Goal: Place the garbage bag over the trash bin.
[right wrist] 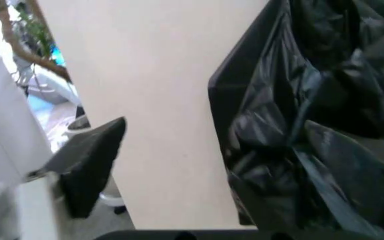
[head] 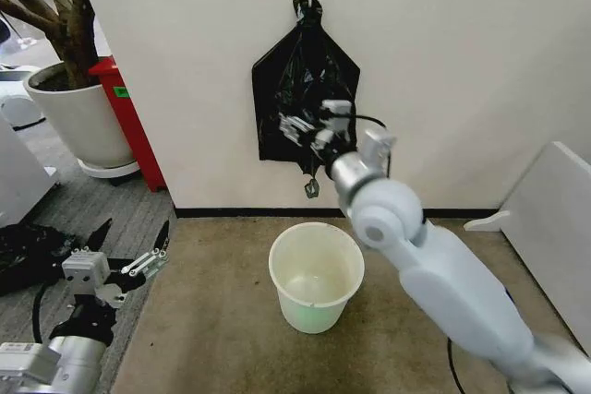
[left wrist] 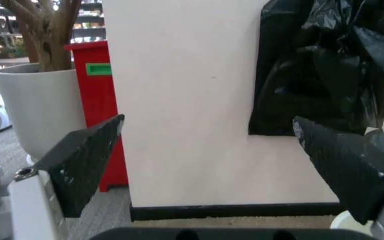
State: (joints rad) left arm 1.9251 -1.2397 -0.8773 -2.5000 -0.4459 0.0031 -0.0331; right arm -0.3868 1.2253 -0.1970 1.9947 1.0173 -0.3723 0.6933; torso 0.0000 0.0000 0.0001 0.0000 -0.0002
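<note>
The garbage bag as a single loose sack is out of view. A flat black bundle (head: pixel 303 89) with a knot on top hangs from a wall hook above the trash bin (head: pixel 316 274), a cream-white pail standing open on the brown floor. My right gripper (head: pixel 297 128) is raised against the bundle's lower half. In the right wrist view this gripper (right wrist: pixel 215 130) is open, one finger (right wrist: pixel 88 170) off to the side of the glossy plastic (right wrist: pixel 312 125) and the other lost against it. My left gripper (head: pixel 129 246) hangs low at the left, open and holding nothing (left wrist: pixel 209 170).
A large white plant pot (head: pixel 78 122) with a tree and a red box (head: pixel 134 122) stand left of the wall. A lumpy dark bag (head: pixel 23 260) lies on the floor by my left arm. A white panel (head: pixel 554 219) leans at the right.
</note>
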